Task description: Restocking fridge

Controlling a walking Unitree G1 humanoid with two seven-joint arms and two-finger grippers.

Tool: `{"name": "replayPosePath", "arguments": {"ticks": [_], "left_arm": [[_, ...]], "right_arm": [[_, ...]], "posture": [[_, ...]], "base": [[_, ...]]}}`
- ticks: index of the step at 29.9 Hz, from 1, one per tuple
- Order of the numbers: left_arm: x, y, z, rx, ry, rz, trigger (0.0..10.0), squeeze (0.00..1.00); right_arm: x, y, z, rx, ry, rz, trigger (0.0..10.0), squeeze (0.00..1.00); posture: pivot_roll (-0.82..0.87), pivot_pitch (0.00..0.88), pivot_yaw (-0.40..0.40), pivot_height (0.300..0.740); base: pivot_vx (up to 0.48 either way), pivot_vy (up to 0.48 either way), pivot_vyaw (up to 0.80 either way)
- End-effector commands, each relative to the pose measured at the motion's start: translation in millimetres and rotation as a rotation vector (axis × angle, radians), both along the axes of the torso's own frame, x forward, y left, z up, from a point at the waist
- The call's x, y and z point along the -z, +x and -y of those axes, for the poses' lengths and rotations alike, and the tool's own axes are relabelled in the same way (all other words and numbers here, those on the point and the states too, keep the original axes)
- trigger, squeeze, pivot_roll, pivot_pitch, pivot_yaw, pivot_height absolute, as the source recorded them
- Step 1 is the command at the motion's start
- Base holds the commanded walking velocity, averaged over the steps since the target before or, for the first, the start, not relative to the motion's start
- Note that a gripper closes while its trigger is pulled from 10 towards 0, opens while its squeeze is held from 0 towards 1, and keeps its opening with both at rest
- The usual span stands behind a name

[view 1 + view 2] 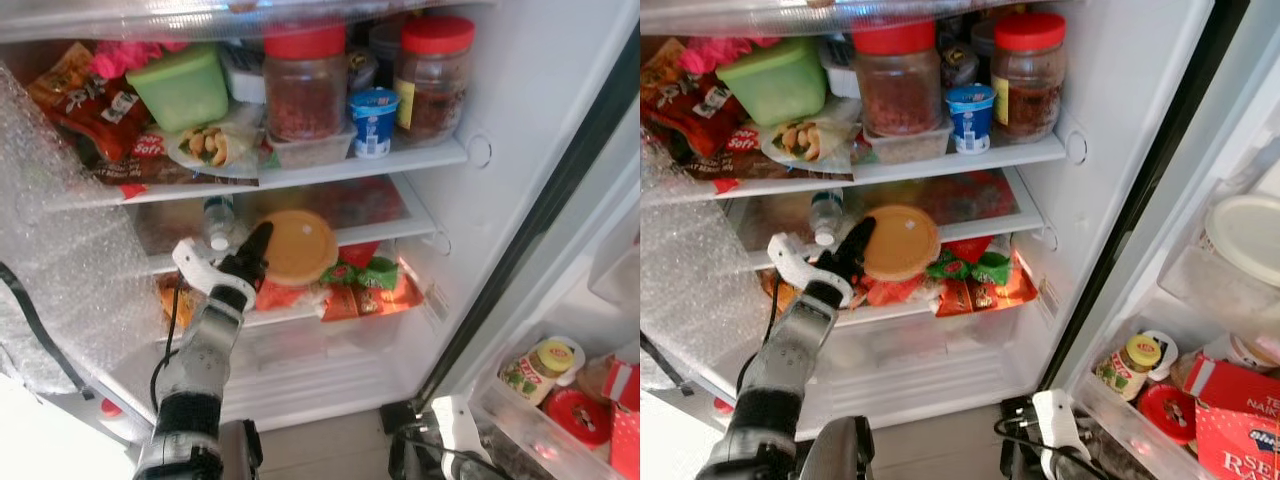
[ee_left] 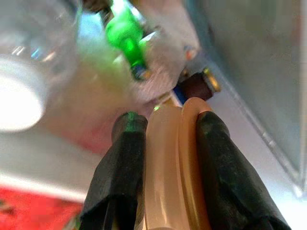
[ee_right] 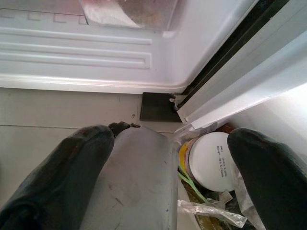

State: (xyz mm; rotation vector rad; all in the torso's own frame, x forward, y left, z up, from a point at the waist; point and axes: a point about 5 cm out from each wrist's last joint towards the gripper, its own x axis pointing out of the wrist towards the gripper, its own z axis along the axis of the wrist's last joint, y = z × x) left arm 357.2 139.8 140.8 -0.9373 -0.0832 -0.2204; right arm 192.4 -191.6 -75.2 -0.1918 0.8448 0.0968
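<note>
My left gripper (image 1: pixel 256 246) reaches into the open fridge at the height of the middle shelf (image 1: pixel 420 222). It is shut on the rim of a flat round tan-lidded container (image 1: pixel 298 246), held on edge in front of that shelf. In the left wrist view the two black fingers (image 2: pixel 120 167) pinch the container's tan rim (image 2: pixel 175 163). A clear water bottle (image 1: pixel 217 222) with a white cap lies on the shelf just left of the gripper. My right gripper (image 3: pixel 168 158) hangs low by the fridge's bottom corner, open, with nothing between its fingers.
The top shelf (image 1: pixel 330 170) carries two red-lidded jars (image 1: pixel 305 85), a green tub (image 1: pixel 185 85), a yoghurt cup (image 1: pixel 373 122) and snack bags. Red and green packets (image 1: pixel 360 285) lie on the shelf below the container. The door rack (image 1: pixel 520 420) on the right holds jars and boxes.
</note>
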Motion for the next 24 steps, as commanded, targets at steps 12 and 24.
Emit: {"name": "replayPosePath", "arguments": {"ticks": [12, 24], "left_arm": [[0, 28.9, 4.3, -0.14, -0.039, -0.093, 10.0, 0.0], [-9, 38.7, 2.4, -0.228, -0.052, -0.15, 10.0, 0.0]], "right_arm": [[24, -47.8, -5.2, 0.008, 0.016, -0.204, 10.0, 0.0], [24, -48.5, -4.3, -0.001, 0.009, -0.206, 10.0, 0.0]], "posture": [[-0.07, 0.056, 0.041, 0.563], [-0.08, 0.058, 0.042, 0.563]], "base": [[0.0, 0.0, 0.0], [0.0, 0.0, 0.0]]}}
